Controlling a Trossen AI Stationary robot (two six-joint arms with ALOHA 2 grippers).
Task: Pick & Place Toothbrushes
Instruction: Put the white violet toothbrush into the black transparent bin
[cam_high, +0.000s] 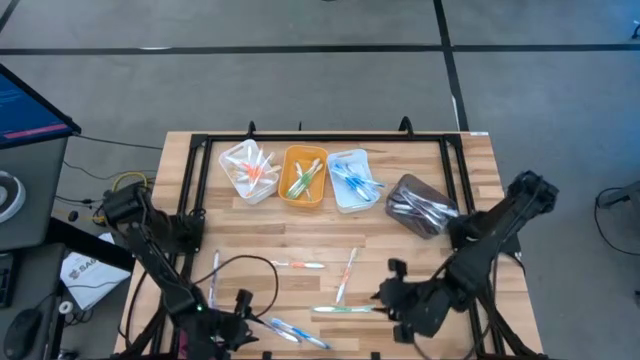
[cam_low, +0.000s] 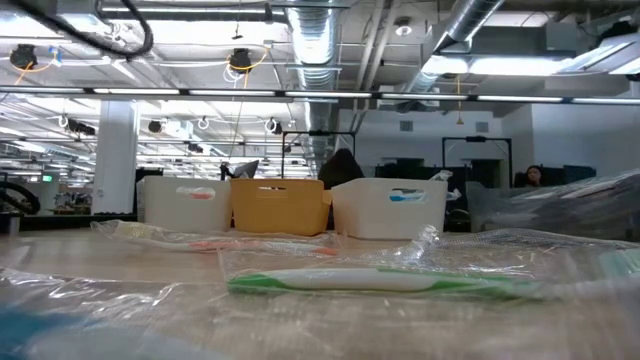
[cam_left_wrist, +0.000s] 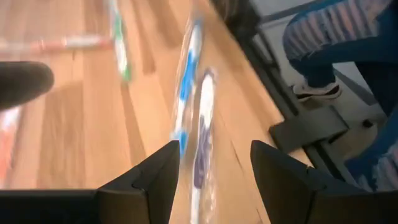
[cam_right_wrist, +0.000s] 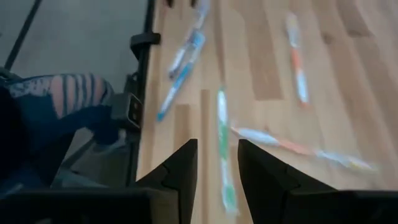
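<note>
The right gripper (cam_high: 383, 297) hovered high, fingers parted narrowly above the green toothbrush (cam_high: 345, 309); the left gripper (cam_high: 243, 322) hung wide over blue brushes (cam_high: 290, 330).

Left pincer (cam_left_wrist: 211, 165) and right pincer (cam_right_wrist: 217, 162), both parted, the left low, the right high.

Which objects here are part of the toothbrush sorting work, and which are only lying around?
Part of the job:
- loose toothbrushes on the table
- white bin, orange bin, second white bin, dark tray, each with brushes inside
- left gripper and right gripper, both open over brushes

Only lying around:
- black cable
- monitor
</note>
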